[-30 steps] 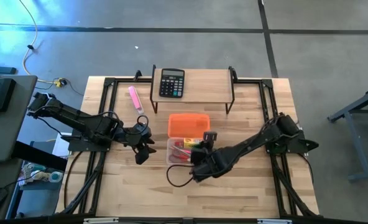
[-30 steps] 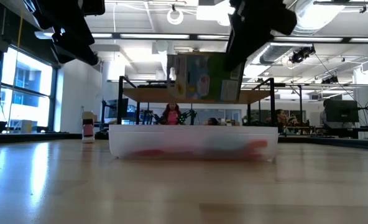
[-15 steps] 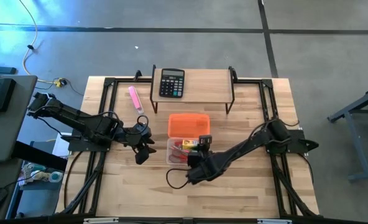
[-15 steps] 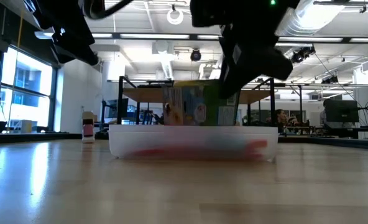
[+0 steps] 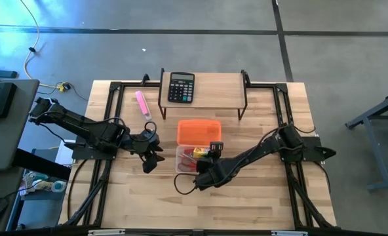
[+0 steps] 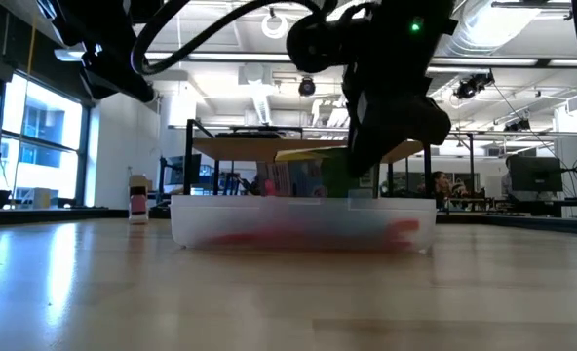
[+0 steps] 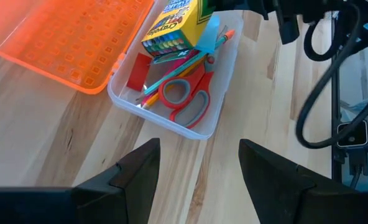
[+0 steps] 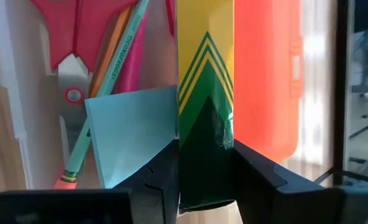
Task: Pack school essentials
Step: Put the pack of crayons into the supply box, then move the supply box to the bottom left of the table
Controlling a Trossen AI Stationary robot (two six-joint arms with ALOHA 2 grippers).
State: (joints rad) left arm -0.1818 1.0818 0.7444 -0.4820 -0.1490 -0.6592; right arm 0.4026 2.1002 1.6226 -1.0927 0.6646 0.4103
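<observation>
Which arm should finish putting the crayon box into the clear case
Right. Its pincer is shut on the crayon box directly over the clear case. The left pincer hangs open beside the case, holding nothing.

Bright ceiling lights are shining in a big room. Daylight is coming through a tall window. The wooden table is standing on a grey floor with dark lines running across it.
</observation>
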